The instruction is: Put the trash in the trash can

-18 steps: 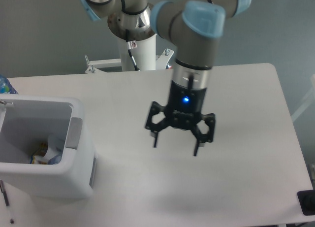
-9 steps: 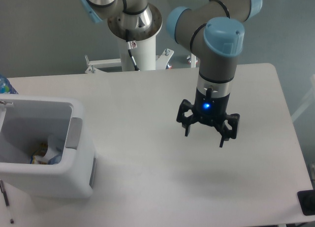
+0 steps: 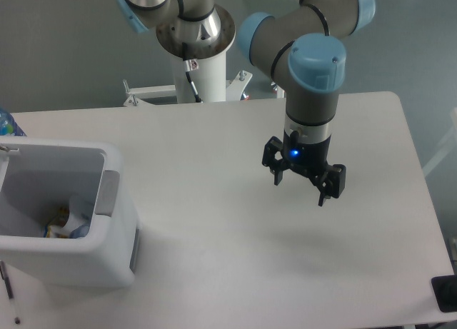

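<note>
Presently the gripper (image 3: 300, 190) hangs above the white bench (image 3: 214, 143), fingers spread apart and grasping nothing, a blue light lit on its body. Well apart from it, off to the left in view at the bench's edge, stands the trash can (image 3: 68, 261), a boxy white bin with a grey handle tab (image 3: 107, 194). Trash (image 3: 70, 223) lies inside the bin at its bottom; individual items cannot be told apart.
</note>
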